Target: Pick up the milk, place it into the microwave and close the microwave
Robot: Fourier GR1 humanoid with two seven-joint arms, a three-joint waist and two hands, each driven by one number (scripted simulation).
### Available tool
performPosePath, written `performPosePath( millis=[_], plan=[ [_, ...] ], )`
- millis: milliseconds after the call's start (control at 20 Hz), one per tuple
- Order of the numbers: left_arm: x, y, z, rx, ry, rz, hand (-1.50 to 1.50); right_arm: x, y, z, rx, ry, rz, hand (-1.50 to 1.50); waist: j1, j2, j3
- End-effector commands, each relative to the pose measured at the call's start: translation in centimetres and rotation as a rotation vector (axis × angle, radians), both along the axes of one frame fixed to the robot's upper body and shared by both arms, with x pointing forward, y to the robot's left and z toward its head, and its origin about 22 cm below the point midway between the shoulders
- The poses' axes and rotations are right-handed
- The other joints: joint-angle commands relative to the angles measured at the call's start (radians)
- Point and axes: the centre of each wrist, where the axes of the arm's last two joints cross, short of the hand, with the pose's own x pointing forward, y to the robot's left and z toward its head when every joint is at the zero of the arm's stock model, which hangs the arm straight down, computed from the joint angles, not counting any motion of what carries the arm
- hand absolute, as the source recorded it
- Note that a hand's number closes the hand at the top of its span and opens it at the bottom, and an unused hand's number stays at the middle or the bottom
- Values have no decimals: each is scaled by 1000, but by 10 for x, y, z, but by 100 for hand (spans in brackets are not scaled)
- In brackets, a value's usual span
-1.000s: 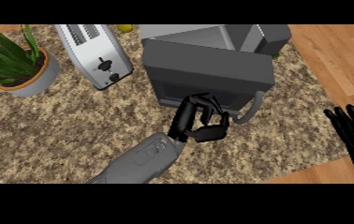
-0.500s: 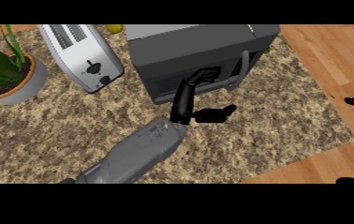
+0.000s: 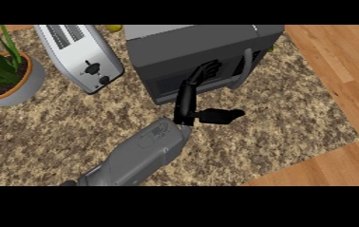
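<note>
The boxy grey microwave sits at 12 o'clock on the speckled, granite-like tabletop. Its smooth dark door faces the view, with a curved pale bar handle along the door's 3 o'clock side. The left hand, matte black on a rounded grey forearm, reaches up from 7 o'clock. Its fingers are stretched out with the tips against the door face, and its thumb juts toward 3 o'clock; it holds nothing. The milk's place cannot be told from this view. At 10 o'clock lies a shiny metal toaster, and at 9 o'clock a round grey plant pot. Warm wooden planks border the tabletop at 3 o'clock.
</note>
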Motion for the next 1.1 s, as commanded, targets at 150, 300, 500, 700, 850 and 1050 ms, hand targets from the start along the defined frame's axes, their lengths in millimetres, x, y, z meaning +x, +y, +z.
performPosePath(
  millis=[150, 300, 500, 700, 850, 1050],
  plan=[
    [23, 3, 16, -33, 3, 93, -150, 8, -3, 20, -55, -51, -26, 150, 4, 13, 1],
    [24, 2, 18, -52, -5, 91, -150, 10, -2, 19, -53, -44, -25, 150, 8, 19, 2],
    [25, 3, 16, -51, -14, 100, -150, 13, -5, 22, -49, -46, -25, 150, 2, 22, 4],
    [25, 3, 15, -61, -22, 90, -150, 17, -1, 23, -39, -63, -32, 150, 4, 27, 4],
    [22, -1, 17, -69, -38, 62, -150, 23, 17, -21, 262, 76, 112, -150, 28, 33, 12],
    [25, 0, 18, -74, -34, 81, -150, 26, 12, -25, 293, 131, 138, -150, 14, 34, 8]
  ],
)
